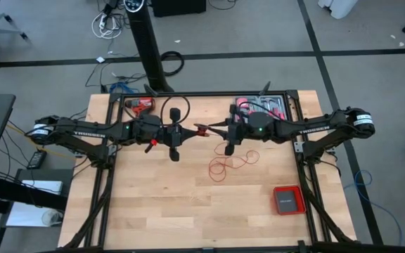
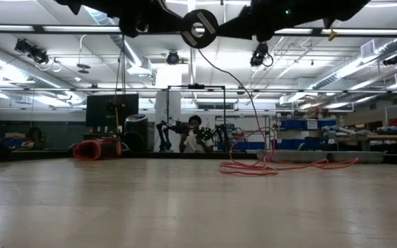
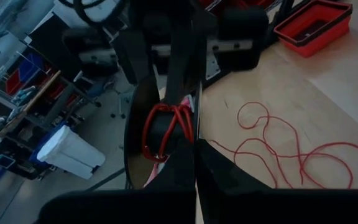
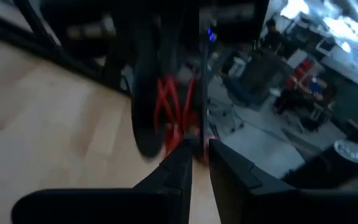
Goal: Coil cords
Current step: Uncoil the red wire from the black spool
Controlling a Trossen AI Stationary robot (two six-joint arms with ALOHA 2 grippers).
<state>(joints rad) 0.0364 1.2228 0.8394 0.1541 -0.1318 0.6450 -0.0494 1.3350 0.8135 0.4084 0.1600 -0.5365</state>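
Note:
A thin red cord runs from a small wound bundle (image 1: 201, 129) held above the table's middle down to loose loops (image 1: 229, 166) lying on the wood. The loops also show in the left wrist view (image 3: 278, 149) and the low view (image 2: 267, 165). My left gripper (image 1: 190, 131) comes from the left and my right gripper (image 1: 211, 129) from the right. Their tips meet at the bundle, and only the left is shut on it. The bundle's turns wrap a dark core (image 3: 160, 127); what that core is I cannot tell. My left gripper pinches the red bundle's near end (image 3: 178, 144) between its two fingertips, coming level from the table's left. The bundle is lifted clear of the table, and its tail hangs slack to the loops below. My right gripper is part open at the bundle's other end (image 4: 180, 132), level from the table's right. The exact strands between its fingertips are blurred. The bundle stays clear of the table.
A red tray (image 1: 287, 200) stands at the near right. A bin of pink and black tools (image 1: 260, 105) sits at the far edge. A black cord loop (image 1: 176, 109) and a red and black object (image 1: 140, 105) lie far left. Bare wood lies near and left.

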